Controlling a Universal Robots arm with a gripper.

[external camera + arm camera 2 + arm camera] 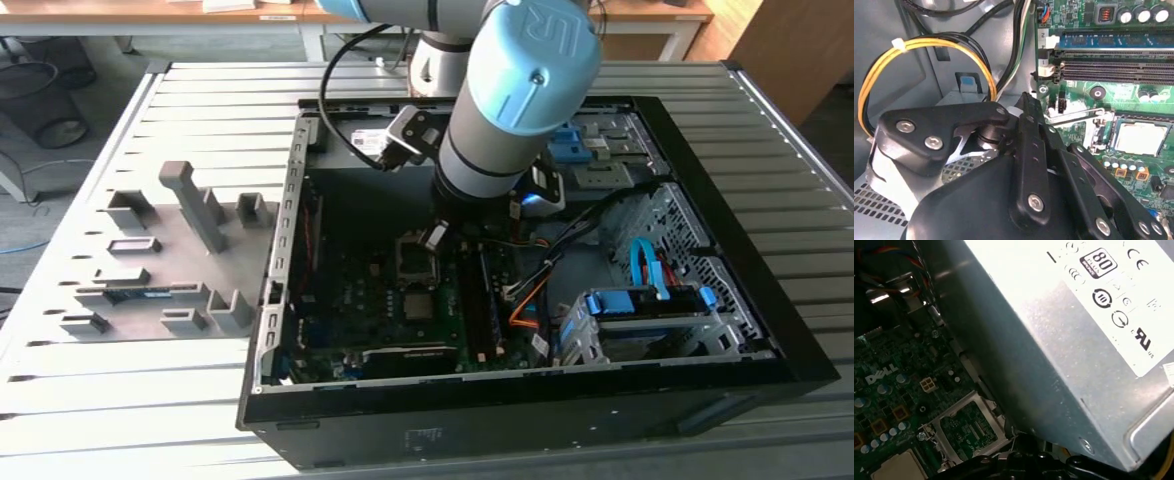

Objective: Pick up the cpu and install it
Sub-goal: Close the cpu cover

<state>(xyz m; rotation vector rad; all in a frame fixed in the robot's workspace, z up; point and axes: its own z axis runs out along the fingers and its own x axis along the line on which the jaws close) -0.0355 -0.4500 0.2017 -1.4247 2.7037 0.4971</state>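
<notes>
My arm (pixel 514 110) reaches down into the open computer case (pixel 534 425), which lies on the slatted metal table (pixel 134 420). My fingers (pixel 1026 130) hang over the green motherboard (pixel 380 320) near the middle of the exterior view; they are closed on nothing. The cpu (pixel 419 305) lies flat in its socket just below the middle of that frame, dull silver top up and apart from me. The second wrist view shows the cpu (pixel 1141 137) beside the socket lever (pixel 1074 117). The socket's metal frame (pixel 969 432) stands flipped open. The grey power-supply box (pixel 1064 340) sits close by me. Grey fixture blocks (pixel 187 210) stand at the exterior view's left.
</notes>
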